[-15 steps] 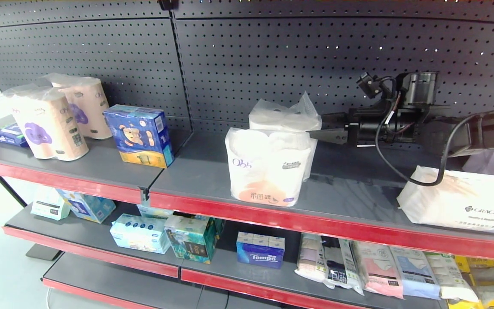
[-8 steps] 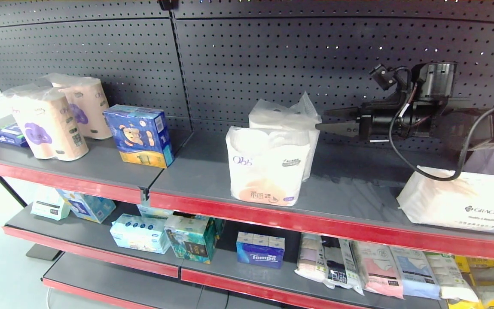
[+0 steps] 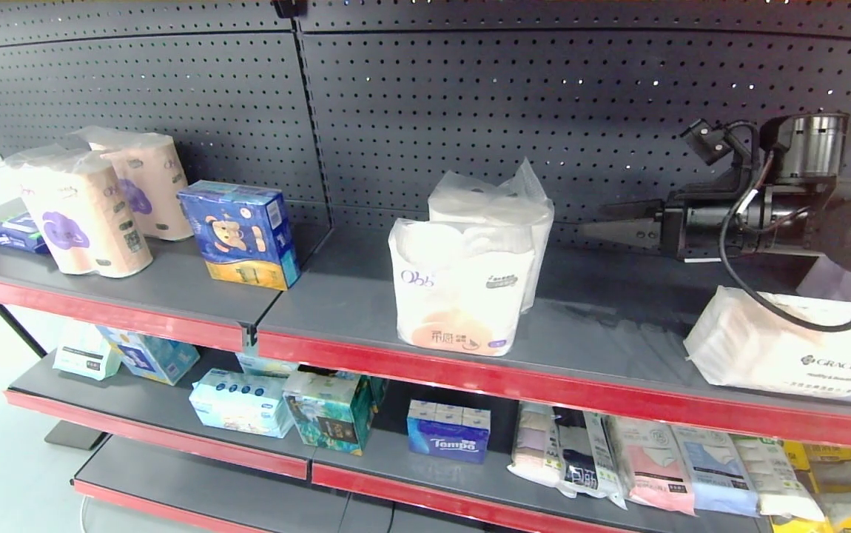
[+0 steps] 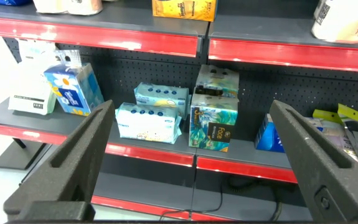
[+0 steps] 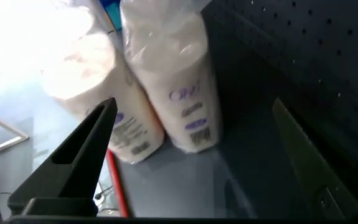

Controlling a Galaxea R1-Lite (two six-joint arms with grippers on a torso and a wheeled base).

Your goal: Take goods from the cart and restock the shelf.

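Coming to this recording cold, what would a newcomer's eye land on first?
The right gripper hangs open and empty above the top shelf, close to the pegboard. Just left of it, a white toilet paper pack stands at the shelf's middle with a second pack behind it. A flat tissue pack lies at the front edge on the right.

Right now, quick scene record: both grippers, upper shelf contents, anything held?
right gripper: open, empty, over the upper shelf, right of the roll packs, not touching them
left gripper: open, empty, facing the lower-shelf tissue boxes
front white toilet-roll pack: upright, near the shelf edge
rear white toilet-roll pack: upright, directly behind the front one
flat white tissue pack: lying at the shelf's right end
blue box: left section, beside pink-printed roll packs
held: nothing
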